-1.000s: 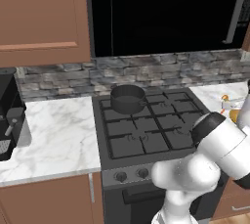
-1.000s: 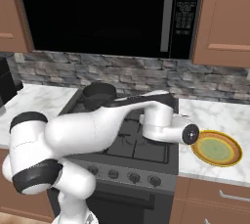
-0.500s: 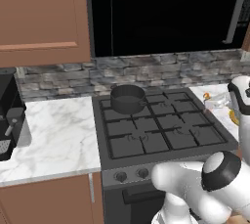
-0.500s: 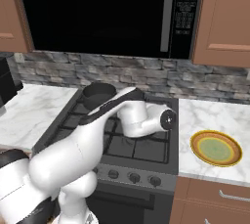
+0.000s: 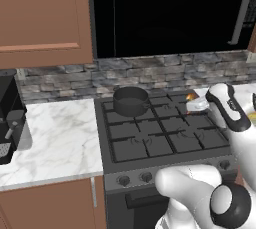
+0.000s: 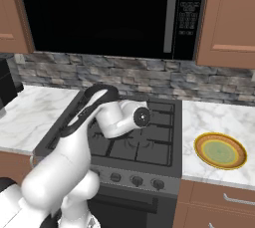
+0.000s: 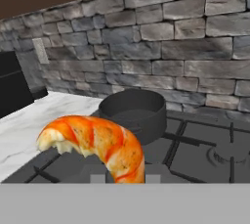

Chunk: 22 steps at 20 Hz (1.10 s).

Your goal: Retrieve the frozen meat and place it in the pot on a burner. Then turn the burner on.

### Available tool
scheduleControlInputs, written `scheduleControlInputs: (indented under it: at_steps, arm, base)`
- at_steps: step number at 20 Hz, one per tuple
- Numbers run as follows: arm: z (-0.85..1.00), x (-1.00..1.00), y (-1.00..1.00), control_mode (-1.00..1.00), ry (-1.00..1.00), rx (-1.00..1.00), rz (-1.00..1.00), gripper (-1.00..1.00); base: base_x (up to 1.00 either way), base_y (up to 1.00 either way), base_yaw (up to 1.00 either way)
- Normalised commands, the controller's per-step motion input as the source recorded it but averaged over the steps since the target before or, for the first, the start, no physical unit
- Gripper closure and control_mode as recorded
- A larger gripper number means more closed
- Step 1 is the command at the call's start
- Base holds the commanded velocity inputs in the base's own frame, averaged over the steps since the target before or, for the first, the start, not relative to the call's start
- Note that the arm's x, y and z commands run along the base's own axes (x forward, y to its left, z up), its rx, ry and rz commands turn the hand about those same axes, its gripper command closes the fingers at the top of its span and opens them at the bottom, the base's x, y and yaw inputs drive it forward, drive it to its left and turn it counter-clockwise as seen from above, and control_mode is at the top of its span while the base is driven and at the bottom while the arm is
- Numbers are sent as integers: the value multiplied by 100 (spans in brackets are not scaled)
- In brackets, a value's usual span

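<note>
Two-finger gripper [image 5: 192,99] pinching curved orange-brown frozen meat [image 7: 100,147], over back right of black cooktop [image 5: 165,135]. Short dark grey metal pot [image 5: 131,101] on back left burner, empty. Carry meat level over pot mouth, centre, lower inside rim before release.

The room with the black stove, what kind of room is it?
It looks like a kitchen. There is a gas stove with a pot on a back burner, a microwave above it, and marble counters under wooden cabinets.
</note>
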Motion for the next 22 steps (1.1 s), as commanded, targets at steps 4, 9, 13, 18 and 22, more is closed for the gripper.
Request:
scheduleControlInputs:
  at_steps: [4, 9, 13, 18, 22]
  arm:
    - [12, 6, 47, -100, 0, 0, -6, 100]
    - [10, 13, 42, -100, 0, -1, -9, 100]
    - [14, 10, 48, -100, 2, -12, -9, 100]
    - [6, 18, 50, -100, 4, -19, -4, 100]
    - [1, 11, 53, -100, 2, -16, -4, 100]
  base:
    - [0, 0, 0]
    - [0, 0, 0]
    - [0, 0, 0]
    - [0, 0, 0]
    - [0, 0, 0]
